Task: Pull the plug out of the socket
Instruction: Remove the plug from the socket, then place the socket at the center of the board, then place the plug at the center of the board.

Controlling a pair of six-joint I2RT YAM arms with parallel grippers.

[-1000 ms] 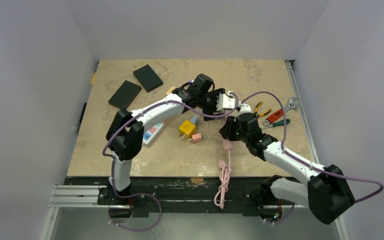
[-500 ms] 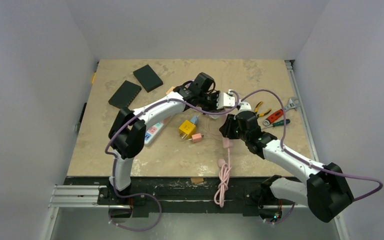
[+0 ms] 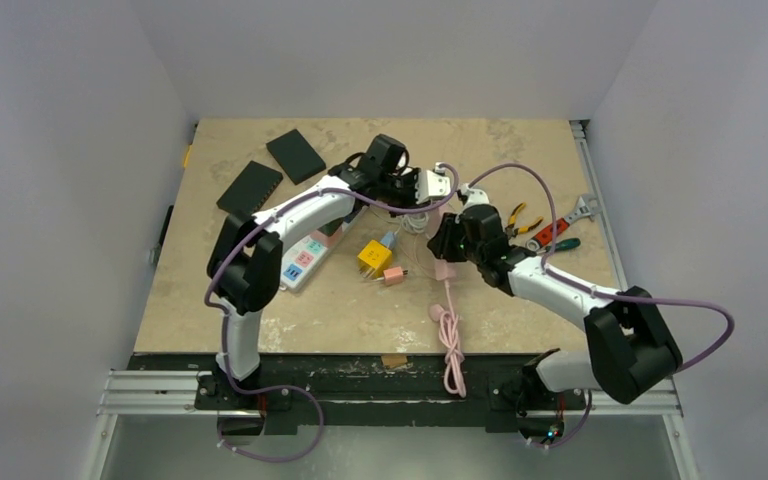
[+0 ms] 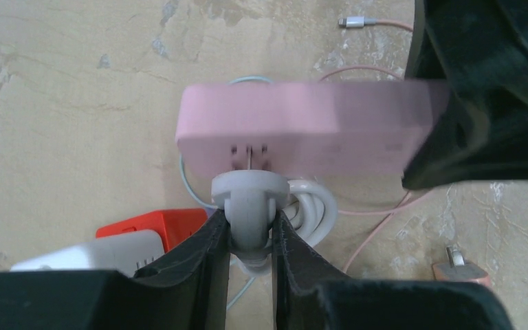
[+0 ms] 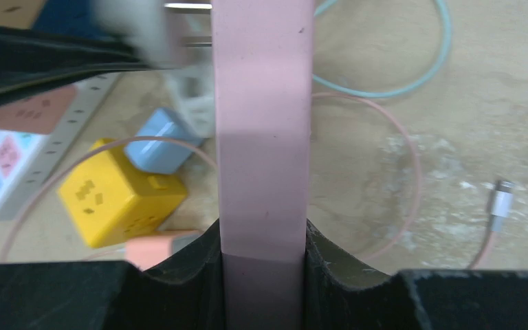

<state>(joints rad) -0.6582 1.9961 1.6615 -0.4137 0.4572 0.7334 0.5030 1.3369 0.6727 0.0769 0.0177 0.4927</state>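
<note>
Left wrist view: I see the grey plug, a rounded collar on a short neck, sitting against the near face of the pink socket strip with a thin metal pin showing in the gap, and my left jaws are pinching the plug's neck from both sides. In the right wrist view my right jaws are clamped on the narrow sides of that same strip, held over the counter above a yellow cube and a blue adapter.
</note>
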